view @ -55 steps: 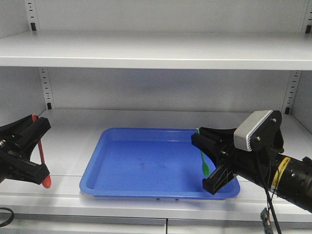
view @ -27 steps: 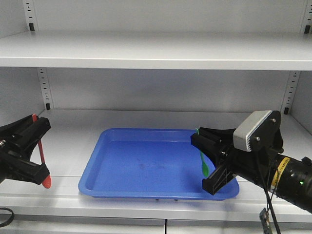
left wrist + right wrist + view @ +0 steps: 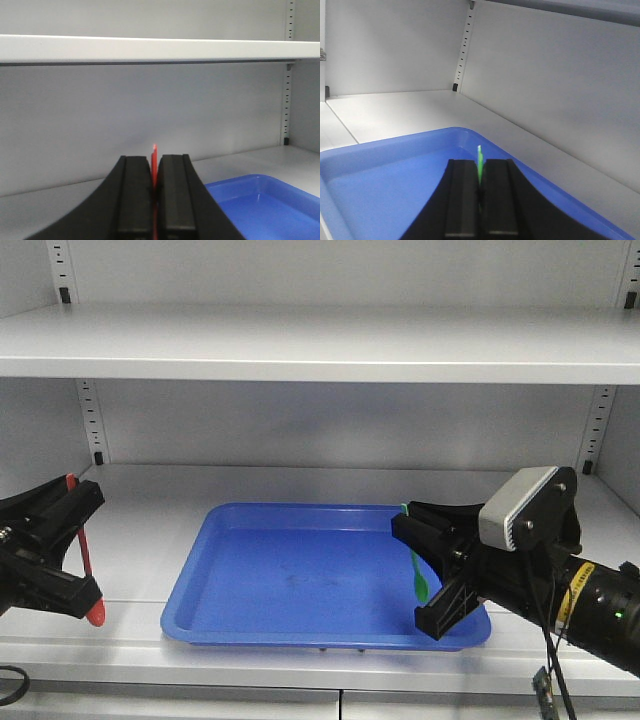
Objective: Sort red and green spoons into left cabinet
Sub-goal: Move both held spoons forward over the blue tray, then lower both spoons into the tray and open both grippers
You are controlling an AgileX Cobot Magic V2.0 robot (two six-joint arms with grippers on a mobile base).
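Front-facing view: left gripper (image 3: 72,545) clamps the red spoon (image 3: 88,565) upright off the blue tray's (image 3: 290,580) left edge, right gripper (image 3: 425,565) pinches the green spoon (image 3: 419,575) above its right side — light, thin, probably slippery plastic, best gripped mid-handle.

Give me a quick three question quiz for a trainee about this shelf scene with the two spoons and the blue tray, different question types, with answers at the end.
1. True or false: the red spoon lies flat in the blue tray.
2. Which spoon does the right gripper hold? A) red B) green C) none
3. Fill in: the left gripper holds its spoon over the bare ____, to one side of the tray.

Key
1. False; it is clamped upright in the left gripper, outside the tray.
2. B; the green spoon hangs bowl-down at the tray's right end.
3. Shelf.
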